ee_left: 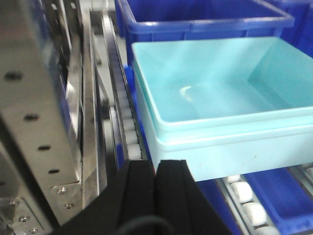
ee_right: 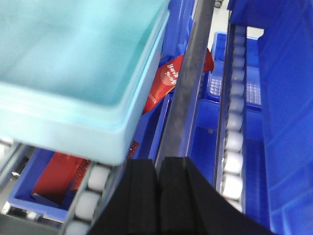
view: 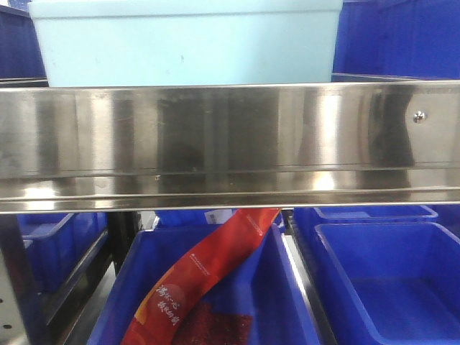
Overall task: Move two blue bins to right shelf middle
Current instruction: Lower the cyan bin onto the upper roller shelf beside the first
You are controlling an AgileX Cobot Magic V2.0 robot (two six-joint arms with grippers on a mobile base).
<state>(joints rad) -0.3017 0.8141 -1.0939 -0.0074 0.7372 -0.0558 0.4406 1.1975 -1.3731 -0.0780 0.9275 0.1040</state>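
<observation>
Left gripper (ee_left: 156, 183): fingers pressed together with nothing between them, sitting just in front of the pale bins' near-left corner, low at the roller lane; it reads as parked beside the load and has no grip on it.
Right gripper (ee_right: 159, 183): likewise closed and empty, just below the pale bins' near-right corner and over the steel divider rail (ee_right: 188, 93); apart from the wall, so no hold here either.
Pale blue bins (ee_left: 220, 103): two nested, one rim visible inside the other in the left wrist view, so they travel as one stack; they rest on the white rollers (ee_left: 128, 129), probably so the stack can slide along the lane.
Front rail (view: 230, 140): the steel lip runs across just below the pale bins (view: 187, 43) and acts as a stop on that shelf level.
Dark blue bins: one directly behind the pale stack (ee_left: 205, 19), others on the level under it (view: 388, 280).
Red packet (view: 208, 277): below the pale bins, leaning out of a lower dark bin.
Task standing: whether this lane is the right shelf's middle level cannot be told; with both grippers empty, the stack seems either just set down or not yet taken.
</observation>
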